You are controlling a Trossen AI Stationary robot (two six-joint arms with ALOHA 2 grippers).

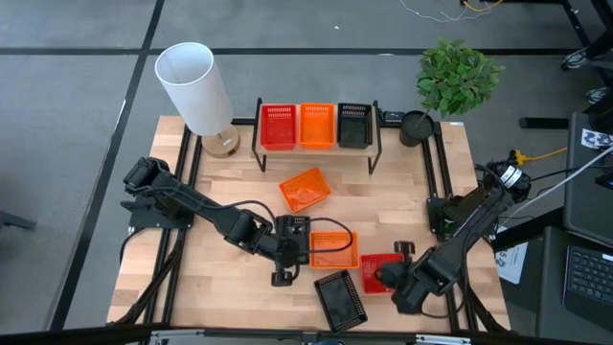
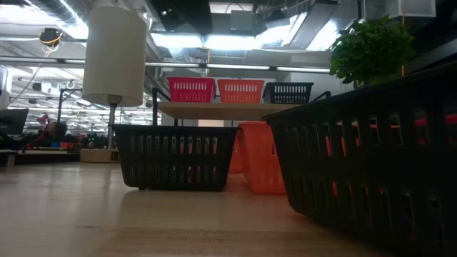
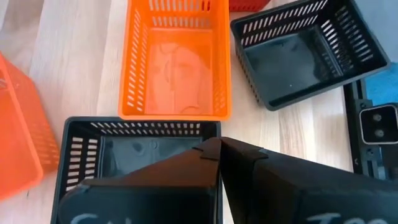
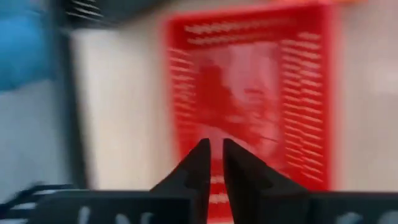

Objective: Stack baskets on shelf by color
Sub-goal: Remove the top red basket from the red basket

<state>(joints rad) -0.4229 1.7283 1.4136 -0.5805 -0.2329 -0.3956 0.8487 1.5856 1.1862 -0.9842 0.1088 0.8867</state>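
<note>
- Far left, back corner of the surface point(image 1: 230, 172): white lamp point(image 1: 194, 86), upright.
- Left arm reaching in from the left edge toward the middle; left pincer point(image 3: 214, 148) closed, tips pressed together well above the black basket point(image 3: 124, 155). No mesh is pinched between them.
- Just behind that, alone on bare wood: tilted orange basket point(image 1: 306, 189), turned at an angle, open side up.
- Centre back: shelf point(image 2: 214, 109), with a row on top of red shelf basket point(image 1: 278, 125), orange shelf basket point(image 1: 317, 125) and black shelf basket point(image 1: 353, 124), side by side and touching.
- Right beside the black basket, nearly touching it: orange basket point(image 3: 174, 62), upright and empty.
- Toward the front edge: front black basket point(image 3: 305, 50), skewed, empty, close to the orange basket's corner.
- Further right: red basket point(image 4: 249, 93) flat on the surface, with the right pincer point(image 4: 216, 149) hovering over its near end, only a narrow slit between the tips and nothing in it. Blurred in the wrist view.
- Back right corner: potted plant point(image 1: 458, 75), well apart from the baskets.
</note>
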